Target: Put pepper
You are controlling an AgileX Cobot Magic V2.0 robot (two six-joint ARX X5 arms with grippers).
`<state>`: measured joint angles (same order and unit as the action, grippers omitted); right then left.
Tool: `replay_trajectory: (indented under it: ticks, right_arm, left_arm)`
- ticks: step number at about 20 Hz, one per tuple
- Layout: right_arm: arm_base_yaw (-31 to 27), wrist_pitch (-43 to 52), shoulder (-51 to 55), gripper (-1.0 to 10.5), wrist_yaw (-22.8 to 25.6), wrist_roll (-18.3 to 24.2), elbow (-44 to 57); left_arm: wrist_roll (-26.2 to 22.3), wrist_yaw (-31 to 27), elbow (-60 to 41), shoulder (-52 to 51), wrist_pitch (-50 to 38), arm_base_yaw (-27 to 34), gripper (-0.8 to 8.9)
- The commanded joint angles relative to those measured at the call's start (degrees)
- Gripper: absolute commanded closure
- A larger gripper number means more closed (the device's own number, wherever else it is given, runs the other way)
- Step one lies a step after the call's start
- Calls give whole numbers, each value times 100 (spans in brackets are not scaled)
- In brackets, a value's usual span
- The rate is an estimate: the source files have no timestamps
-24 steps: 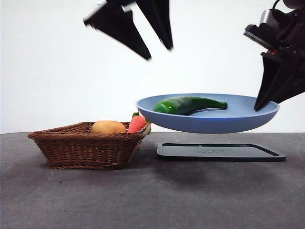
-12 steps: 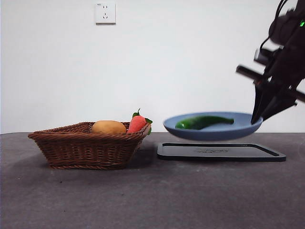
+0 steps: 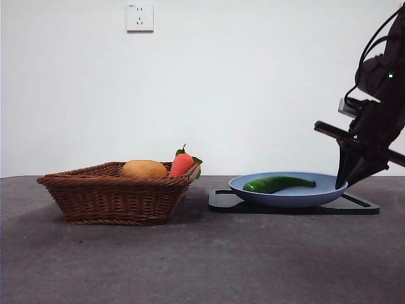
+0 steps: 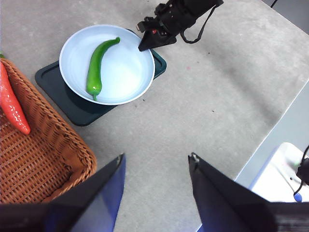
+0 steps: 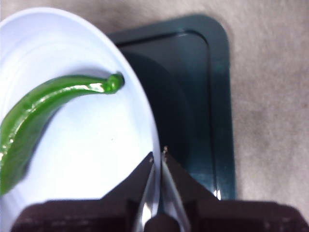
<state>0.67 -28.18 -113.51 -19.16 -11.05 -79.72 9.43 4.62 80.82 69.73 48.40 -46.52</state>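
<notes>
Pepper: the green pepper [image 3: 278,183] lies inside a blue plate [image 3: 329,192], curved along its middle.
Plate: it sits on a dark tray [image 3: 364,205] on the grey table [image 3: 202,259], just beside a wicker basket [image 3: 114,196].
Basket: it holds 1 red-orange fruit [image 3: 181,164] and 1 yellow lump [image 3: 144,168].
Right end effector [image 5: 158,155]: its jaws are clamped on the plate's rim, on the side away from the basket.
Left end effector [image 4: 154,164]: jaws apart, holding nothing, high above the table.
Risk: if the right jaws lift away before fully opening, they may drag the rim and tip the plate, and the pepper may roll out.
Change: 1 second ago the plate hung in the air above the tray; half a second ago it was lower; now it rests on the tray.
</notes>
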Motion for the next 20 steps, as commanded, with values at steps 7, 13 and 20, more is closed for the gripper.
replay_trajectory:
  ticks: [7, 13, 20]
  right_arm:
    - [13, 39, -166, 794, 0, 55, -114]
    - [-28, -350, 372, 788, 0, 186, -114]
    - [190, -2068, 2356, 792, -37, 732, -114]
  left_arm:
    - [-63, -24, 98, 57, -70, -37, 579]
    - [-66, -74, 98, 59, -28, -37, 579]
    - [-77, -323, 98, 59, -31, -31, 582]
